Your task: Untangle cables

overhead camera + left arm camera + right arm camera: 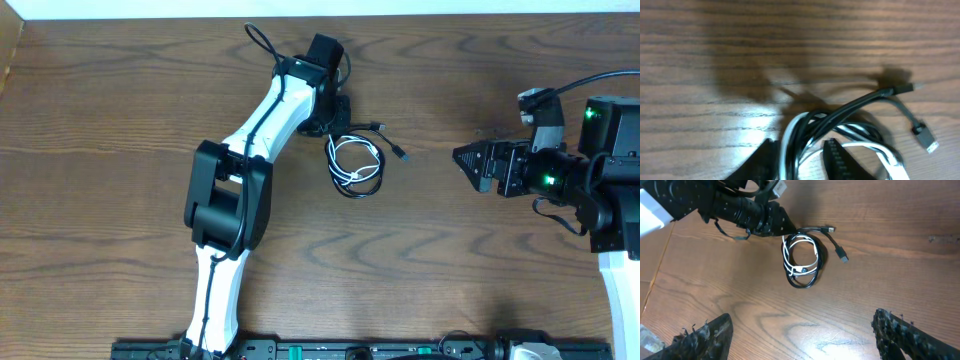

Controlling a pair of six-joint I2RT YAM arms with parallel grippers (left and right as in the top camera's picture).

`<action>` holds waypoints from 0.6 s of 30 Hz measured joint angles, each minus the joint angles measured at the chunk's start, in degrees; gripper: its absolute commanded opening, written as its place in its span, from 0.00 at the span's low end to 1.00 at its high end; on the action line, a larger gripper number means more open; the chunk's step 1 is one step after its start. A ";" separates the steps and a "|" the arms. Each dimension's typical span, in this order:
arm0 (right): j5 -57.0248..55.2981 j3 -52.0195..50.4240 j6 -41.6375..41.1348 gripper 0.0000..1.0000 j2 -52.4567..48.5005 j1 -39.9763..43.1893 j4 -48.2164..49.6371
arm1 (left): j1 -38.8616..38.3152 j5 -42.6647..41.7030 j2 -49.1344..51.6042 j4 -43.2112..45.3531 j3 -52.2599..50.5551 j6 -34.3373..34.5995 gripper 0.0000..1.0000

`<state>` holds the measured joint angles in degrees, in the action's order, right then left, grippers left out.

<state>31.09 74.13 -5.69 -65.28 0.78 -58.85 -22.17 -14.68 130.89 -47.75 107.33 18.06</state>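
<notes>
The cables lie as one tangled coil at the table's middle: a white cable (352, 158) looped inside a black cable (362, 190), whose plug ends (399, 155) trail right. My left gripper (338, 120) sits at the coil's upper left edge. In the left wrist view its fingers (799, 150) straddle white (788, 142) and black (850, 106) strands, with small gaps showing on both sides. My right gripper (458, 158) hovers wide open to the right of the coil, apart from it. The right wrist view shows the coil (801, 255) far ahead of its empty fingers (802, 317).
The wooden table (120, 100) stretches bare around the coil. The left arm's own thick black cable (262, 42) arcs near the far edge. A black plug (925, 140) lies loose beside the coil.
</notes>
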 measured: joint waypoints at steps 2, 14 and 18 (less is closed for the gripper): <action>0.00 0.00 0.00 0.86 -0.09 0.00 -0.04 | 0.00 0.00 0.52 -0.44 0.00 0.20 0.08; -0.33 0.00 -2.16 0.81 -3.10 0.00 2.29 | 0.00 -0.44 -3.93 -4.92 -0.17 -0.07 0.07; -0.42 0.07 -5.55 0.79 -5.84 -0.55 5.35 | -0.02 -2.75 -12.09 -6.78 -0.20 -0.04 0.07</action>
<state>30.68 74.19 -11.25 -71.11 0.23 -53.49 -22.20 -17.43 118.80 -54.52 107.13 18.02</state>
